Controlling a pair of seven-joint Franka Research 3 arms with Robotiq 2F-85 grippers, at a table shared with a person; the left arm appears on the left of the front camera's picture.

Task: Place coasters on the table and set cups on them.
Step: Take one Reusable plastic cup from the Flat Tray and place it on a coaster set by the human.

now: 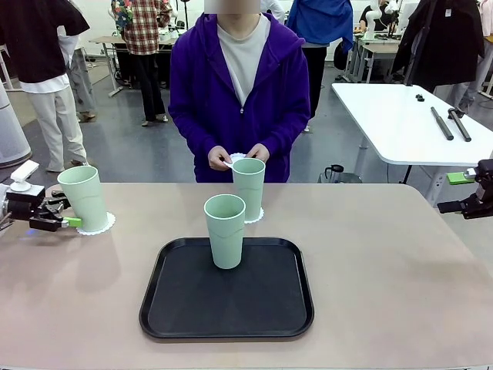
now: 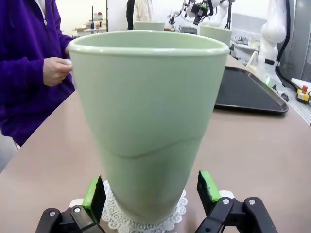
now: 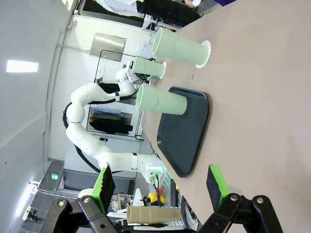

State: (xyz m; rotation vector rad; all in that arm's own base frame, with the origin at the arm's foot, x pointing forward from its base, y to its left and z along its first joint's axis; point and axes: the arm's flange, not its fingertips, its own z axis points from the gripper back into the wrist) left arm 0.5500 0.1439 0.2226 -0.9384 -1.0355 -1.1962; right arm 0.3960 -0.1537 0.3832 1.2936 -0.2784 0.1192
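One mint-green cup (image 1: 83,198) (image 2: 148,121) stands upright on a lacy white coaster (image 1: 98,224) (image 2: 146,221) at the table's (image 1: 385,262) far left. My left gripper (image 1: 65,214) (image 2: 151,191) is open, its green pads (image 2: 94,192) either side of the cup's base with a small gap. A second cup (image 1: 249,188) stands on a coaster (image 1: 255,216) by the far edge. The third cup (image 1: 225,230) is on the black tray (image 1: 177,301). The person holds another coaster (image 1: 235,159) in both hands. My right gripper (image 1: 476,194) (image 3: 160,184) hangs open at the right edge, holding nothing.
The tray lies at the table's middle front. The person in a purple hoodie (image 1: 208,92) stands at the far side. A white table (image 1: 400,116) stands behind on the right. Bare tabletop stretches right of the tray.
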